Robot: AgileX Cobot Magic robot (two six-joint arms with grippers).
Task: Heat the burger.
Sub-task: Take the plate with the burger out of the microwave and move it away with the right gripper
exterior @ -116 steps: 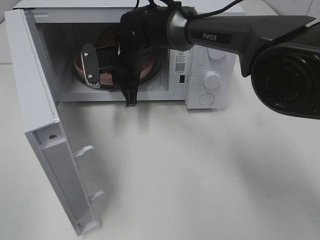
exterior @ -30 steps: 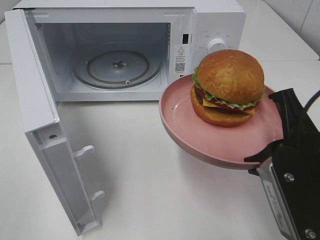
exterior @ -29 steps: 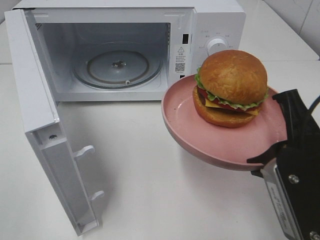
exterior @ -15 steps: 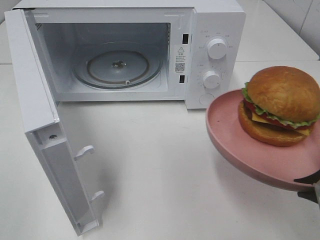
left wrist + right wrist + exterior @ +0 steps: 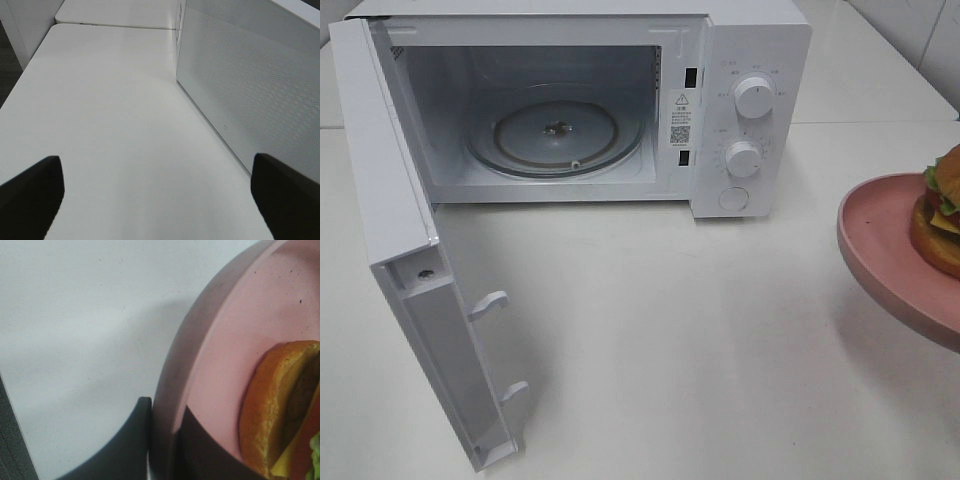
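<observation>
The burger (image 5: 947,212), with a golden-brown bun, green lettuce and yellow cheese, sits on a round pink plate (image 5: 885,245) held above the table at the right edge of the exterior view, mostly cut off. In the right wrist view my right gripper (image 5: 165,409) is shut on the plate's rim (image 5: 220,335), one dark finger (image 5: 131,440) outside and one inside, with the burger (image 5: 272,405) beside it. The white microwave (image 5: 755,60) stands open with a bare glass turntable (image 5: 556,132). My left gripper (image 5: 156,165) is open and empty above the table.
The microwave door (image 5: 395,210) swings out to the left front. Its dotted outer face (image 5: 250,80) stands close to my left gripper. Two dials (image 5: 754,97) and a button are on the microwave's right panel. The white table (image 5: 700,350) lies in front.
The plate with the burger has moved right, away from the microwave front, to the right edge of the view. The right gripper has left the exterior view.
</observation>
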